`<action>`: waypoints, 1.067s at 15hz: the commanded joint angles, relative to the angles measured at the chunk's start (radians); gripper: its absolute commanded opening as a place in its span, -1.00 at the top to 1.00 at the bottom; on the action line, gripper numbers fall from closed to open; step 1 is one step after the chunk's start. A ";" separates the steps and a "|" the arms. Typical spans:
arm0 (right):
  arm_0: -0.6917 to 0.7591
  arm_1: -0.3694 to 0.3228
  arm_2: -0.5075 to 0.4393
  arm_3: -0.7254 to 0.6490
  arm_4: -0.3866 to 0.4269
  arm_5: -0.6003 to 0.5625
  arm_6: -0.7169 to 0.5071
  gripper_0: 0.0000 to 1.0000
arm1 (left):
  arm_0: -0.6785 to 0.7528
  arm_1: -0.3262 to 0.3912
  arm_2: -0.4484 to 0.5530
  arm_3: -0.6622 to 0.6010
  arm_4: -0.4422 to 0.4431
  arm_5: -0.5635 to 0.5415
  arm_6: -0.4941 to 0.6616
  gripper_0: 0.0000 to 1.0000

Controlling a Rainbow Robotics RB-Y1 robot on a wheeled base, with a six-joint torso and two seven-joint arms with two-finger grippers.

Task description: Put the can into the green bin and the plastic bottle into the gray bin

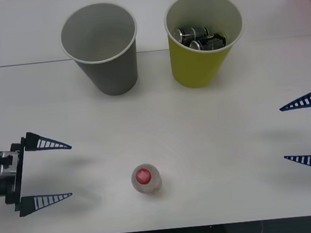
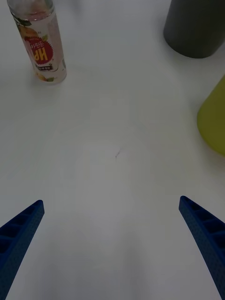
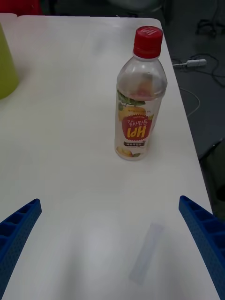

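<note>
Two dark cans [image 1: 200, 38] binned; my left end effector [image 1: 43, 171], spread wide, should straddle upright clear red-capped plastic bottle [image 1: 146, 179] mid-body; right end effector [image 1: 308, 130] idle, spread.

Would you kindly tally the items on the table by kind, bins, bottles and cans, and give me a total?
Bins: 2, the gray bin and the green bin
Plastic bottle: 1, upright on the table
Cans: at least 2, inside the green bin; the exact number is hard to tell
Total: at least 5
</note>
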 commanded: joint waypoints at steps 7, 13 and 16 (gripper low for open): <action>0.000 0.000 0.000 0.000 0.000 0.000 0.000 -1.00 | -0.195 -0.089 -0.294 0.221 0.165 -0.066 -0.082 -1.00; 0.000 0.000 0.000 0.000 0.000 0.000 0.000 -1.00 | -0.276 -0.153 -0.401 0.270 0.188 -0.057 -0.112 -1.00; 0.000 0.000 0.000 0.000 0.000 0.000 0.000 -1.00 | -0.322 -0.169 -0.495 0.270 0.228 0.004 -0.128 -1.00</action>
